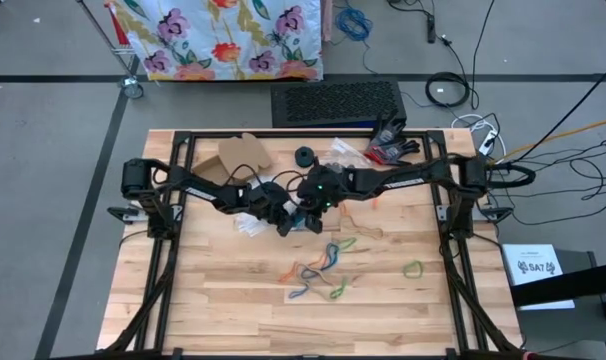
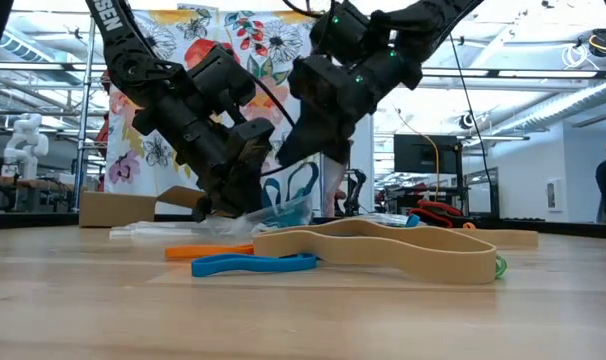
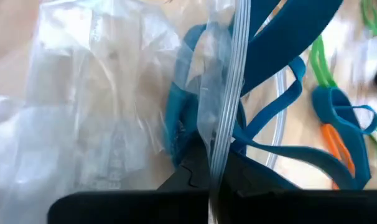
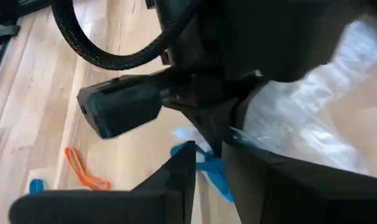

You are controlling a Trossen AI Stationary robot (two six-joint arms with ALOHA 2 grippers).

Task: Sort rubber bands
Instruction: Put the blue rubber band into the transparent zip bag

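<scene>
Wooden counter up front, loose rubber bands scattered across its near middle, one green loop off alone to the right. Further back, left gripper down low, fingers clenched on a clear plastic bag with blue bands inside. Right gripper just beside it, fingers partly parted at the blue bands sticking up out of the bag. Cardboard piece beyond.

This is a big robot lab: a wooden counter, loose cables on the floor, another white robot, bright ceiling lights.
</scene>
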